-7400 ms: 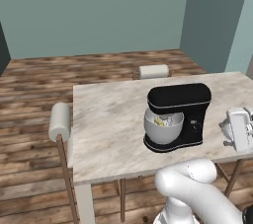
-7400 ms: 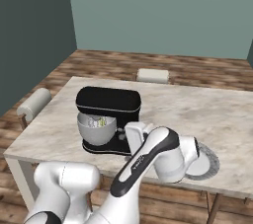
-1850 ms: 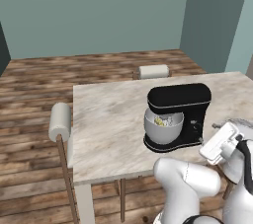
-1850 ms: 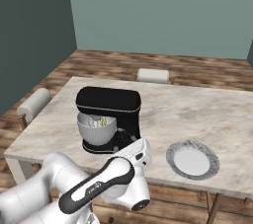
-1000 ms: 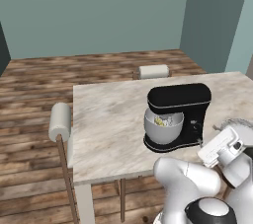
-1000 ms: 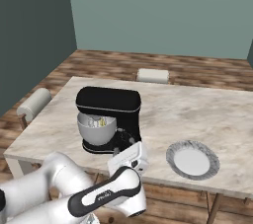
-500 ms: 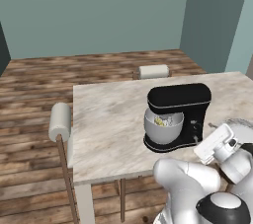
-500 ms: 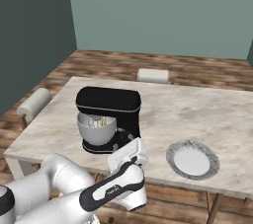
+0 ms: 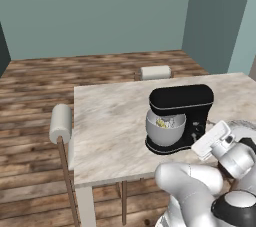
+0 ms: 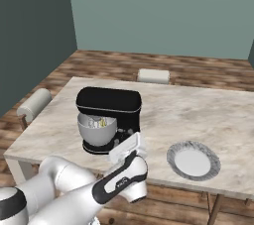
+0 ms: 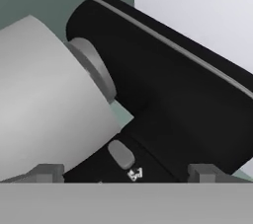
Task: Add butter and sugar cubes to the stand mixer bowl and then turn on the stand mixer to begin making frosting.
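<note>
Our claw (image 11: 126,172) is wide open and holds nothing, right up close to the side of the stand mixer (image 9: 181,116). We see its little grey switch (image 11: 121,154) just past our fingertips (image 11: 203,172). The stand mixer bowl (image 9: 165,130) sits under the mixer's head on the table (image 9: 110,121), with yellow bits inside.
</note>
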Controlling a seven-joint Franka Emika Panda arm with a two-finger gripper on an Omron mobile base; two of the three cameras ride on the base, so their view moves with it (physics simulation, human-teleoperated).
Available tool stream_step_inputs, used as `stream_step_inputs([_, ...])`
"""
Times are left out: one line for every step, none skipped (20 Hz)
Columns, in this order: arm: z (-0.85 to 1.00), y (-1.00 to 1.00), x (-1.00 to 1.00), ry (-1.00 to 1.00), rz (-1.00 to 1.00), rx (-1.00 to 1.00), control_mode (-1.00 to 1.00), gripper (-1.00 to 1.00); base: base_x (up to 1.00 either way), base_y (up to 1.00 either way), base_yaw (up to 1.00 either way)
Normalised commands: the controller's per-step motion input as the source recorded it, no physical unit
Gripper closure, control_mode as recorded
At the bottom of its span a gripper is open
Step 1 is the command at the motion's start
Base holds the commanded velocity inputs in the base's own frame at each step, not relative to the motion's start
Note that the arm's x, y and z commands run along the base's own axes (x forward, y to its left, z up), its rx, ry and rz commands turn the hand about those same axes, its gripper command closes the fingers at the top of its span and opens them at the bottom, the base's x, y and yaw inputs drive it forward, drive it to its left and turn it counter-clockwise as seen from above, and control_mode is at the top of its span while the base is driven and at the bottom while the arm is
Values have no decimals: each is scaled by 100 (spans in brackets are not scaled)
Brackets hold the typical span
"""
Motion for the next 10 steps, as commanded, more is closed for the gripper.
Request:
stream_step_inputs([-20, 29, 13, -11, -9, -6, -100, -100, 0, 0, 0])
stream_step_inputs([-22, 25, 16, -11, -9, -6, -100, -100, 0, 0, 0])
stream_step_inputs([-24, 24, 16, -12, -9, -6, -100, -100, 0, 0, 0])
stream_step_inputs([-25, 23, 22, -11, -9, -6, -100, -100, 0, 0, 0])
stream_step_inputs([-22, 26, 23, -11, -9, -7, -100, -100, 0, 0, 0])
stream_step_inputs([-21, 24, 26, -10, -9, -7, -100, -100, 0, 0, 0])
stream_step_inputs([-20, 20, 29, -9, -9, -7, -100, -100, 0, 0, 0])
stream_step_inputs([-16, 16, 31, -9, -9, -6, -100, -100, 0, 0, 0])
stream_step_inputs([-16, 18, 34, -9, -9, -7, -100, -100, 0, 0, 0])
stream_step_inputs([-16, 18, 34, -7, -9, -6, -100, -100, 0, 0, 0])
